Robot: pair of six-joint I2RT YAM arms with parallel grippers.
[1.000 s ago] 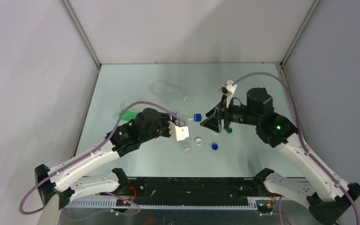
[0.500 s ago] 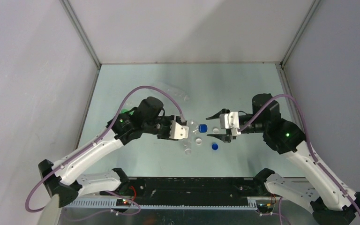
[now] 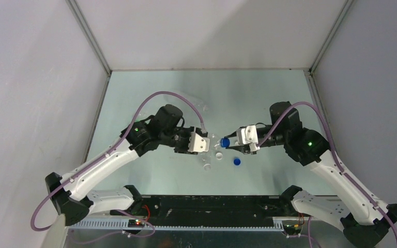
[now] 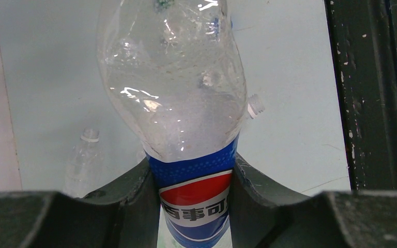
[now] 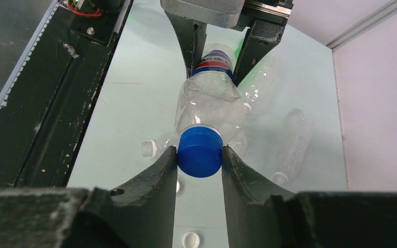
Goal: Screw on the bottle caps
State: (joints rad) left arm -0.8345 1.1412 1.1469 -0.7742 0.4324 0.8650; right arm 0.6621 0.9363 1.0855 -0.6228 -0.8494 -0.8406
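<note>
Near the Pepsi bottle (image 5: 209, 101) lie a white cap (image 5: 190, 239) and clear bottle (image 5: 293, 137).

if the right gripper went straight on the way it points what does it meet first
The right gripper, shut on the blue cap, would press first into the Pepsi bottle whose neck the cap sits at; beyond it is the left gripper holding that bottle.

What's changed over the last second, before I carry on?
The right claw swung in from the right and shut on the blue cap at the mouth of the Pepsi bottle. The left claw carried that bottle slightly nearer, still gripping it. The loose blue cap and white cap stayed put.
</note>
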